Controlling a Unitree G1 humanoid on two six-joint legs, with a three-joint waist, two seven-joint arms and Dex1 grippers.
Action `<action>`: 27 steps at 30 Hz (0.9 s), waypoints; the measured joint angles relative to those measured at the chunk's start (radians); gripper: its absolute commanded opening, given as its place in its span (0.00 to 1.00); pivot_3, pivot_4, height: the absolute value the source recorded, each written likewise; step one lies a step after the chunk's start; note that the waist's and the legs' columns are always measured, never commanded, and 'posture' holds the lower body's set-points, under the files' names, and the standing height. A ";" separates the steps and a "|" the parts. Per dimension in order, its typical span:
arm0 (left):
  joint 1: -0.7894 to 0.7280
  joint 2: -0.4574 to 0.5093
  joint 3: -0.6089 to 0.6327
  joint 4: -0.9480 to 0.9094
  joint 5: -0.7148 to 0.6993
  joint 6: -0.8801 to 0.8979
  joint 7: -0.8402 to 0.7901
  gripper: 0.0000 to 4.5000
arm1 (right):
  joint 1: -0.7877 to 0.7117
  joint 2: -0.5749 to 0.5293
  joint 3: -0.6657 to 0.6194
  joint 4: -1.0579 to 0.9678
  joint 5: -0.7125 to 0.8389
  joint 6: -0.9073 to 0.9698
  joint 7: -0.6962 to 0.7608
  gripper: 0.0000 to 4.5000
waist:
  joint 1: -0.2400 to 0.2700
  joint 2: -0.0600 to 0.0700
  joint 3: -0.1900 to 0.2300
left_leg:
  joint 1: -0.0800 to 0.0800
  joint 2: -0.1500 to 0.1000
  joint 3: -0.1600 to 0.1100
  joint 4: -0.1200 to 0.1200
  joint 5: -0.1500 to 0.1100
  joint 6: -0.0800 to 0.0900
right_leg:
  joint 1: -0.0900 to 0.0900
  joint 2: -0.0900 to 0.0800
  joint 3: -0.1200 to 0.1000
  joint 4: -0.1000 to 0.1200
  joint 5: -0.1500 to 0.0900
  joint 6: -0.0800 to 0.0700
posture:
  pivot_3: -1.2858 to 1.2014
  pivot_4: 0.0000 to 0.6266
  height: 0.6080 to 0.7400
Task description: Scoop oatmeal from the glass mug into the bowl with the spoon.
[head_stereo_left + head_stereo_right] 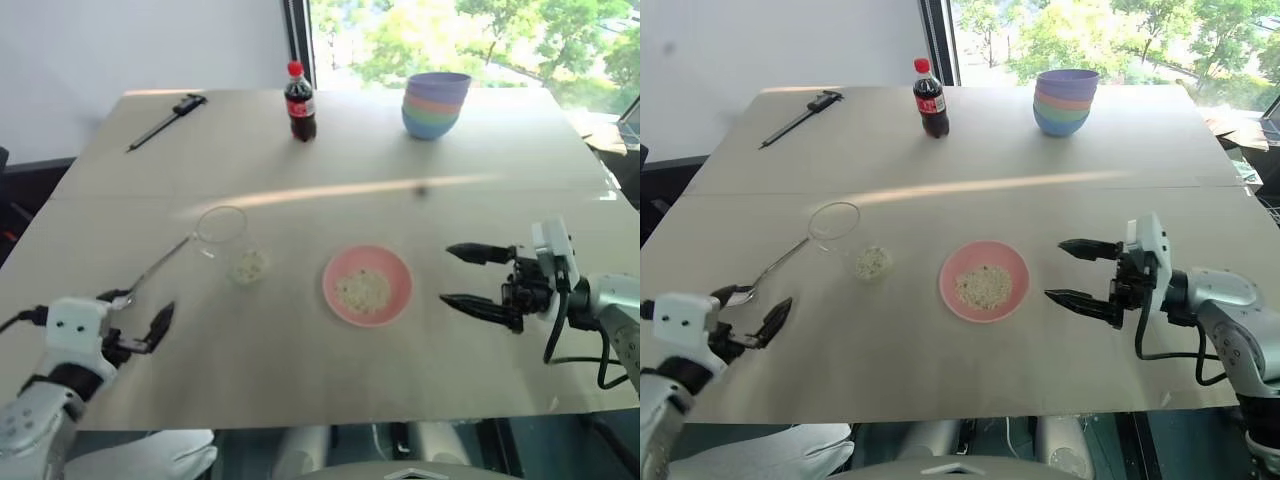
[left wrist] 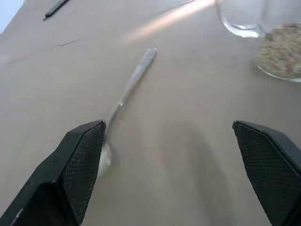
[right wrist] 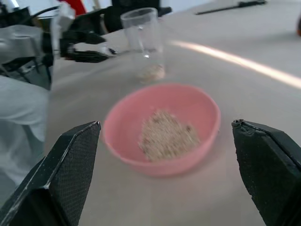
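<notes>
- Looking down over your table (image 1: 300, 390): the pink bowl (image 1: 398, 303) sits just right of centre, a heap of oatmeal (image 1: 363, 290) already in it.
- Left of the bowl stands the glass mug (image 1: 228, 243), upright, with a little oatmeal left at its bottom.
- The spoon (image 1: 158, 268) lies flat on the table, handle running up and right to the mug's rim, head down towards the lower left. Nothing grips it.
- Your left gripper (image 1: 140, 325) is in the lower left of the head view, fingers spread apart and empty, just beside the spoon's head; the left wrist view shows the head (image 2: 106, 155) right by one finger (image 2: 80, 160).
- Your right gripper (image 1: 478, 280) hangs at centre right, pointing at the bowl, fingers wide apart, nothing held. It's near the bowl but not touching.
- Along the top edge: a black caliper (image 1: 165, 119) at upper left, a cola bottle (image 1: 299, 103) at top centre, and a stack of coloured bowls (image 1: 435, 104) to its right.
</notes>
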 measured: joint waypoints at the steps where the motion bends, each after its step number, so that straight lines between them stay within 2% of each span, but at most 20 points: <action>1: -0.023 0.024 0.007 0.036 -0.003 0.009 -0.025 0.99 | -0.018 0.000 0.012 -0.019 0.004 0.007 -0.001 1.00 | -0.001 0.000 0.000 | 0.000 0.000 0.000 0.000 0.000 0.000 | 0.000 0.000 0.000 0.000 0.000 0.000 | 0.52 0.24 1.00; 9: -0.172 0.158 0.002 0.284 0.002 0.049 -0.181 0.99 | -0.048 0.020 0.067 -0.070 0.006 0.015 -0.023 1.00 | 0.002 -0.001 0.000 | -0.004 0.000 -0.001 -0.003 0.000 -0.001 | -0.003 -0.006 0.000 -0.004 0.000 0.000 | 0.52 0.24 1.00; 19: -0.453 0.264 -0.170 0.673 0.107 -0.009 -0.331 0.99 | -0.051 0.049 0.073 -0.071 -0.006 0.012 -0.051 1.00 | 0.003 0.000 0.000 | -0.002 -0.002 -0.002 -0.010 0.001 -0.002 | -0.003 -0.008 0.001 -0.005 0.001 0.000 | 0.52 0.24 1.00; 26: -0.574 0.287 -0.255 0.825 0.138 -0.059 -0.441 0.33 | -0.068 0.056 0.074 -0.067 -0.017 0.010 -0.052 1.00 | 0.001 0.003 -0.002 | 0.001 -0.002 -0.002 -0.010 0.002 -0.003 | -0.003 -0.008 0.001 0.000 0.000 -0.001 | 0.52 0.24 1.00; 27: -0.574 0.287 -0.262 0.831 0.144 -0.080 -0.446 0.19 | -0.068 0.059 0.074 -0.067 -0.021 0.010 -0.053 1.00 | 0.000 0.003 -0.002 | 0.002 -0.002 -0.002 -0.010 0.002 -0.003 | -0.003 -0.008 0.002 0.001 0.000 -0.001 | 0.52 0.24 1.00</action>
